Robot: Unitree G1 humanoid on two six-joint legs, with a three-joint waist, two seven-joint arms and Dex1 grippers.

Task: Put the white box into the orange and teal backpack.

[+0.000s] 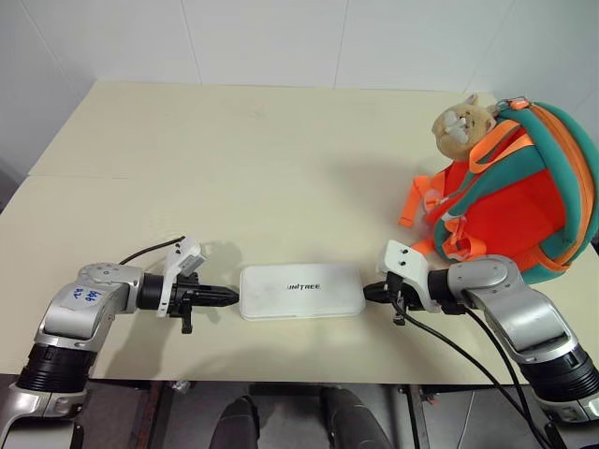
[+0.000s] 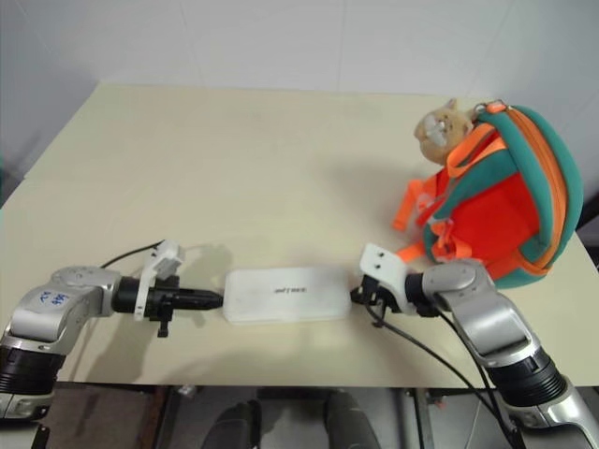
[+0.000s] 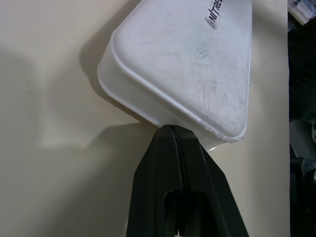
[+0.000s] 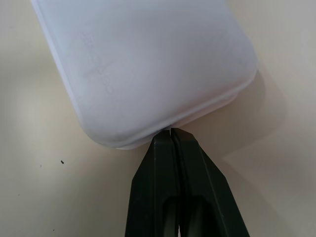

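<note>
The white box (image 1: 301,291) lies flat near the table's front edge, dark lettering on its lid. My left gripper (image 1: 234,296) is shut, its tip against the box's left end; the left wrist view has the closed fingertips (image 3: 170,129) meeting the box's rim (image 3: 217,133). My right gripper (image 1: 367,292) is shut too, its tip against the right end, as the right wrist view (image 4: 170,132) confirms. The orange and teal backpack (image 1: 524,201) stands upright at the right, with a tan plush head (image 1: 460,124) on top.
The beige table (image 1: 234,168) stretches wide behind the box. Orange straps (image 1: 421,201) hang down the backpack's left side, just behind my right wrist. The table's front edge runs close below both arms.
</note>
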